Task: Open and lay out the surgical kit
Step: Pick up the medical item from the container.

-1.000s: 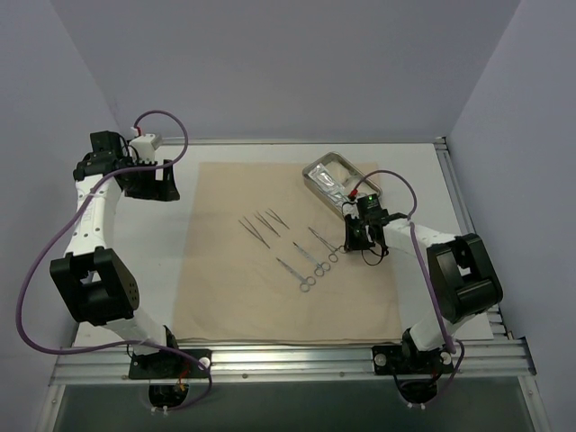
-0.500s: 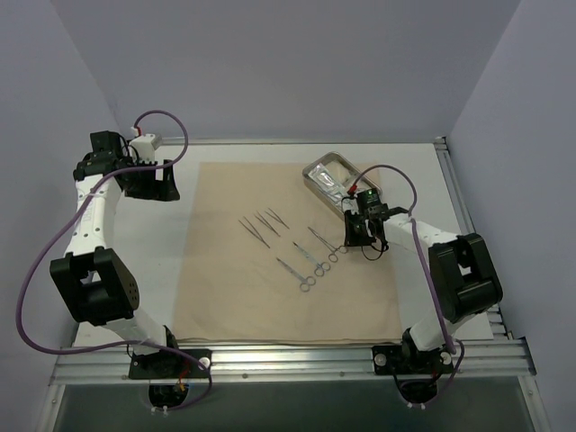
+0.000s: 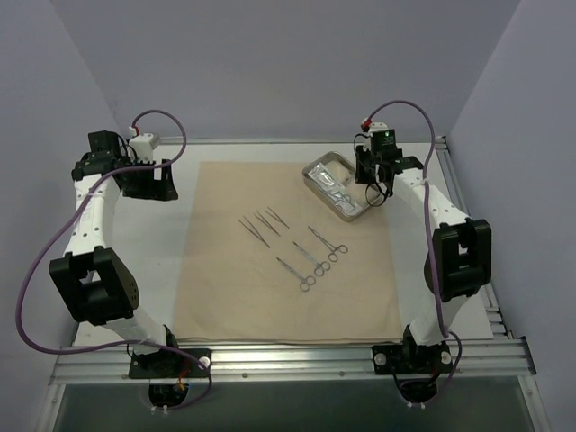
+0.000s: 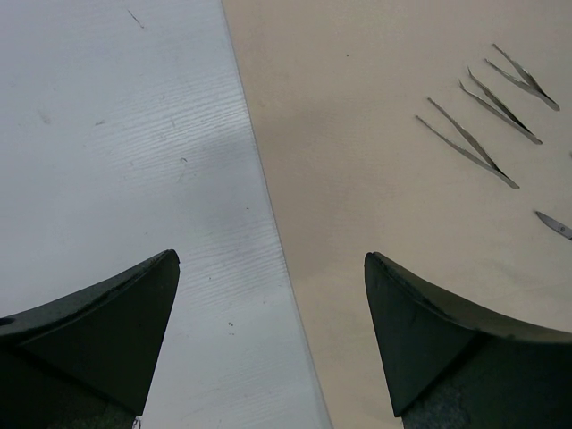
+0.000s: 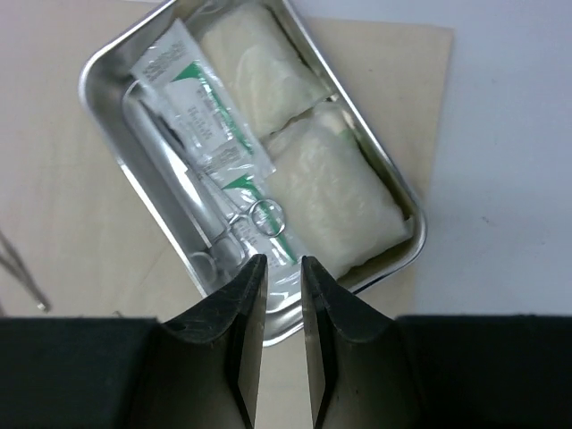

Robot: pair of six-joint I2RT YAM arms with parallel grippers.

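Plain grey walls, white tabletop (image 3: 153, 243), tan cloth wrap (image 3: 234, 279) spread flat over most of it.

The right fingers (image 5: 241, 304) are nearly together with just a slim gap and nothing in it. They hang over the 6 o'clock rim of the steel tray (image 5: 88, 85), which sits at the cloth's 1 o'clock corner. Right past the tips is a ring-handled clamp (image 5: 265, 217) lying against the two clear packets (image 5: 192, 94). I honestly can't tell which is on top. Two gauze squares (image 5: 335, 192) fill the 3 o'clock half of the tray.

My worry is that a gap this narrow won't get around the ring cleanly. It could catch a packet edge too and drag it out, or clip the tray wall and shove the tray off the cloth corner, since it looks light and slippery.

Further out, the tweezers (image 3: 261, 225) lie around the cloth's centre with more clamps (image 3: 315, 256) at their 4 o'clock, so a sloppy drop-off could knock those rows crooked.

The left fingers (image 4: 107, 313) are spread wide and empty, way over at 10 o'clock above the cloth's edge.
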